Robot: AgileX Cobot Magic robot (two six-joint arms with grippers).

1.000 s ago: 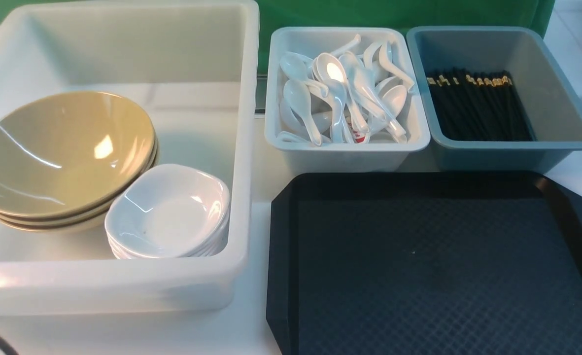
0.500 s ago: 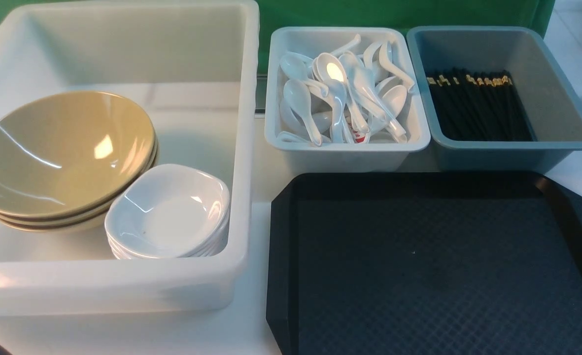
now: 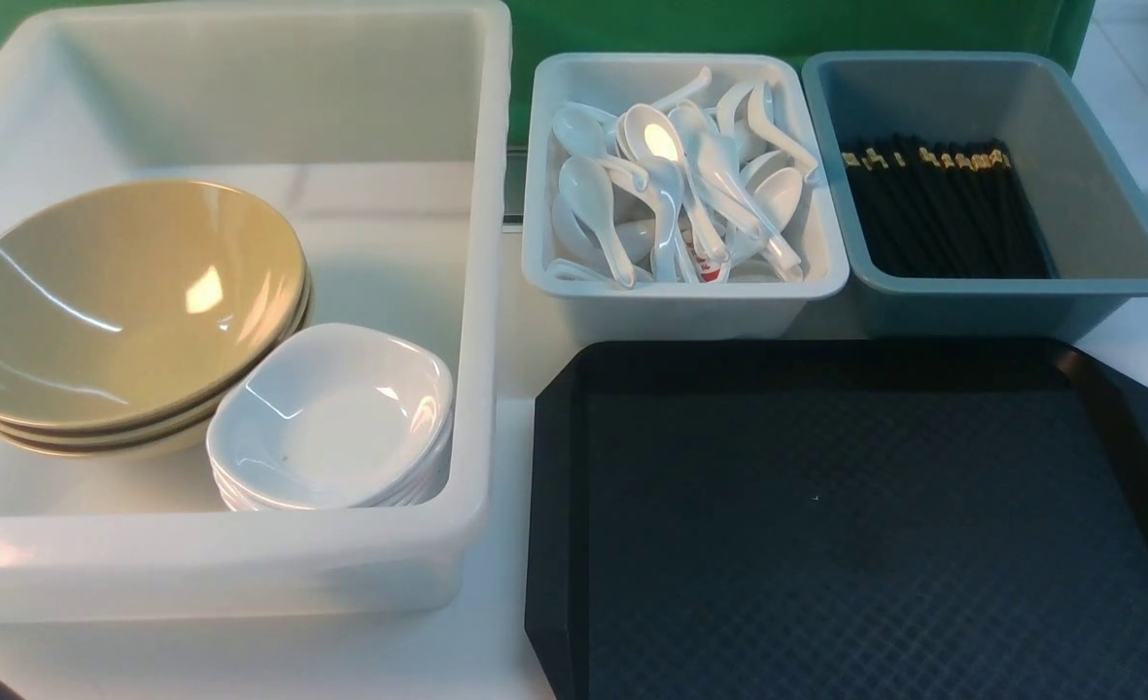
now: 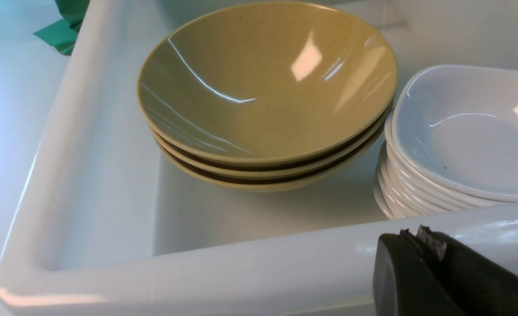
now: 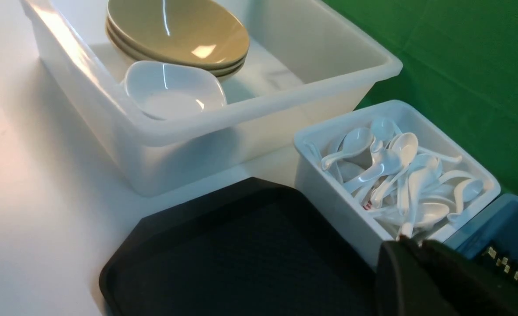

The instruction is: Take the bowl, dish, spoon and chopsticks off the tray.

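Front view shows the tray [image 3: 865, 525] bare, so clearing looks finished; left gripper [image 4: 416, 237] and right gripper [image 5: 410, 245] pinched together, empty; next, just retreat.

glossy bowl [image 3: 117, 301], diamond-textured matt tray [image 3: 855, 525]

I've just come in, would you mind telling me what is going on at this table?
Nothing is being handled right now. The black tray is bare. The tan bowls and white dishes sit stacked in the big white bin, the spoons lie in the small white bin, and the chopsticks in the blue-grey bin. The left claw sits shut at the big bin's near wall; the right claw holds nothing.
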